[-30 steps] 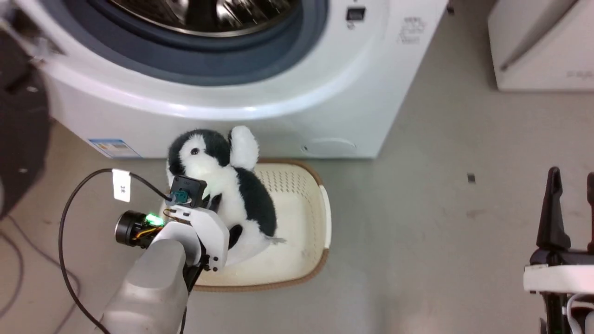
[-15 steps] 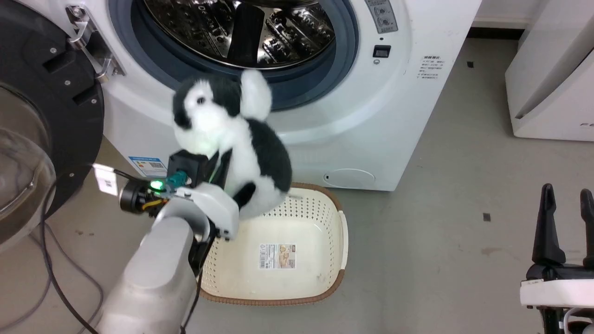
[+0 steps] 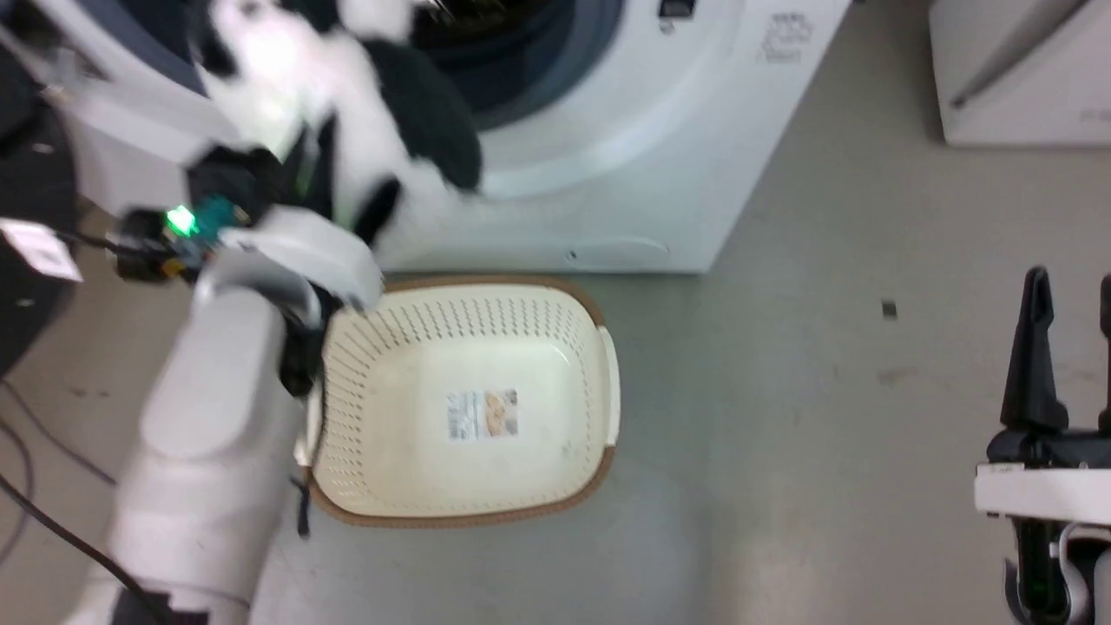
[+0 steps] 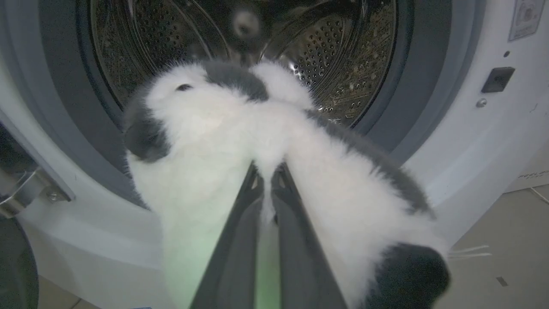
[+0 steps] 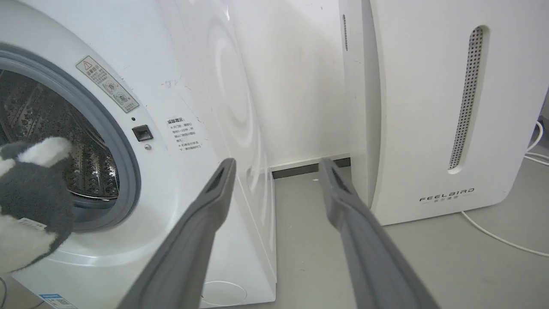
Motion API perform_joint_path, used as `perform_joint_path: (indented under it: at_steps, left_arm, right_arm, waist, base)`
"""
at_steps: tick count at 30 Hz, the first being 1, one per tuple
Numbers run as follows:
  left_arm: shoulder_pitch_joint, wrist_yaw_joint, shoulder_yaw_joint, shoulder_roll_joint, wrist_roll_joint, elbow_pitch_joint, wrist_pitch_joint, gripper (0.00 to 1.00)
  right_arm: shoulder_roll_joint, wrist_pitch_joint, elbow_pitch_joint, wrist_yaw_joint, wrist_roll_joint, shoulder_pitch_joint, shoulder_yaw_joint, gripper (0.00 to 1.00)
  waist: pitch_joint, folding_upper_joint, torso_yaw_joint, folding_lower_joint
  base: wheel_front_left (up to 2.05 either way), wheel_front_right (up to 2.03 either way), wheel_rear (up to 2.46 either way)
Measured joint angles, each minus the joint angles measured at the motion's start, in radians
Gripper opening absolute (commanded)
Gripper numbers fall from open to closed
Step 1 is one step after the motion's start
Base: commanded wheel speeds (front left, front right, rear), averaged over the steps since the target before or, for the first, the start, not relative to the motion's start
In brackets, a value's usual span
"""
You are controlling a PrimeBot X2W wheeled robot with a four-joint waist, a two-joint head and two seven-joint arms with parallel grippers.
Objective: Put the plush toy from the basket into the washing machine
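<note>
Ahead of the left pincer (image 4: 266, 171), left wrist view: the plush toy (image 4: 201, 141) hangs clamped between the two dark fingers (image 4: 240, 240), which sit nearly together with a fold of white fur pinched at their tips. Toy's head lies up and left of the tips, black rear end down to the right. Straight past the tips, the steel drum (image 4: 343, 51) of the washing machine (image 4: 454, 141) gapes behind its grey gasket (image 4: 411, 86). Judged: gripped at the belly so the head goes in first; level with the opening, not yet past the gasket's lip. Low left of the pincer sits the door hinge (image 4: 25, 189), near the toy's flank: possible snag.

Head view, blurred: toy high against the machine's front, above the pale left forearm (image 3: 217, 417). Below and behind the pincer the basket (image 3: 382, 365) stands on the floor (image 3: 825, 391), holding just its label sticker (image 3: 482, 413). Off to the pincer's left lies the black door (image 3: 26, 217); a cable (image 3: 52, 525) runs under the arm. On the other side, well apart, the right pincer (image 3: 1069, 286) stands upright, carrying nothing.

Right wrist view: right pincer's fingers spread wide, nothing between. To their left, the toy's black back at the drum mouth; to their right, a white FEELBIRD appliance (image 5: 429, 107) and a white cord (image 5: 493, 234) on the floor. Neither lies in the toy's path.
</note>
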Motion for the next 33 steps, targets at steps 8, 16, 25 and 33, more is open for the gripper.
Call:
perform_joint_path:
  at_steps: [8, 16, 25, 33]
  left_arm:
    - [-0.154, 0.021, 0.091, 0.038, 0.023, -0.02, 0.0, 0.0]
    - [-0.34, 0.027, 0.156, 0.107, 0.043, -0.006, 0.0, 0.0]
    - [-0.56, 0.039, 0.207, 0.2, 0.068, 0.04, 0.0, 0.0]
    - [-0.672, 0.052, 0.227, 0.255, 0.098, 0.09, 0.0, 0.8]
  right_arm:
    - [0.0, 0.0, -0.021, 0.0, 0.027, -0.066, 0.016, 1.0]
    - [0.0, 0.0, -0.037, 0.0, 0.067, -0.125, 0.042, 1.0]
    - [0.0, 0.0, -0.046, 0.0, 0.114, -0.152, 0.069, 1.0]
    - [0.0, 0.0, -0.051, 0.0, 0.129, -0.151, 0.091, 1.0]
  waist:
    - [0.129, 0.0, -0.068, 0.0001]
    - [0.252, 0.0, -0.148, 0.0001]
    - [0.372, 0.0, -0.246, 0.0002]
    - [0.422, 0.0, -0.318, 0.0002]
  base:
    - [0.0, 0.0, 0.0]
    - [0.0, 0.0, 0.0]
    - [0.0, 0.0, 0.0]
    - [0.0, 0.0, 0.0]
